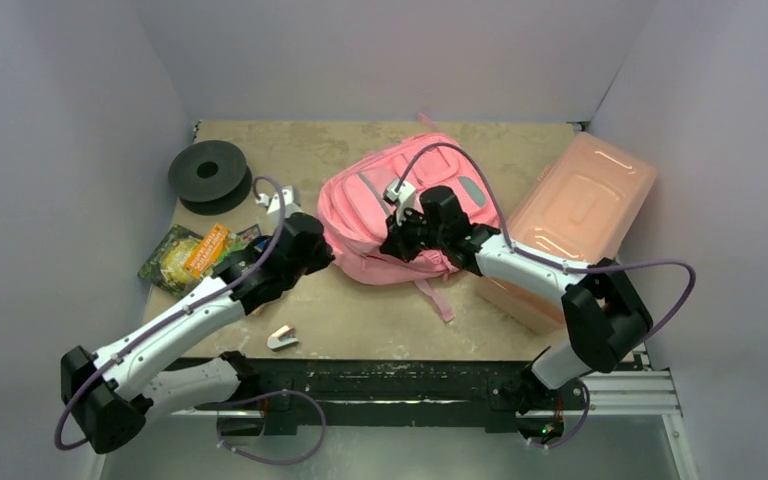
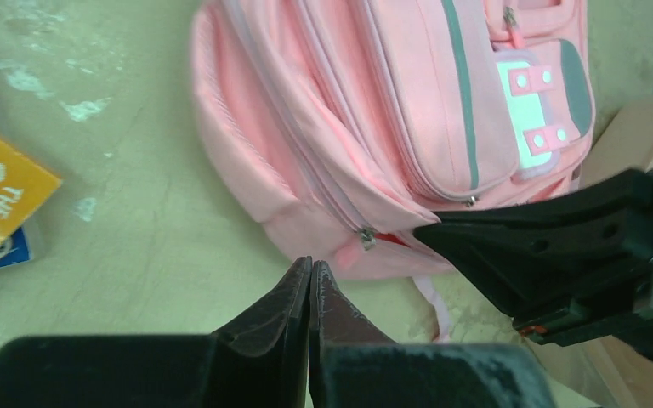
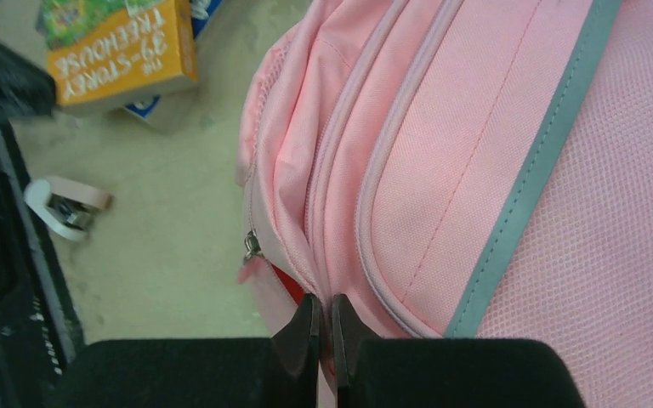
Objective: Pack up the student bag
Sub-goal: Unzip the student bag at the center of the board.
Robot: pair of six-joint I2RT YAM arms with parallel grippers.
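The pink student bag lies flat at the table's middle, with its grey stripe and white clasp patch facing up. My right gripper is shut on the bag's fabric edge beside the main zipper, where a slit of red lining shows. It sits at the bag's near edge in the top view. My left gripper is shut and empty, its tips just short of the zipper pull, at the bag's left side. The right fingers show in the left wrist view.
A salmon-pink plastic box stands right of the bag. A black spool sits at the back left. Books lie at the left, under my left arm. A small pink-and-white stapler lies near the front edge.
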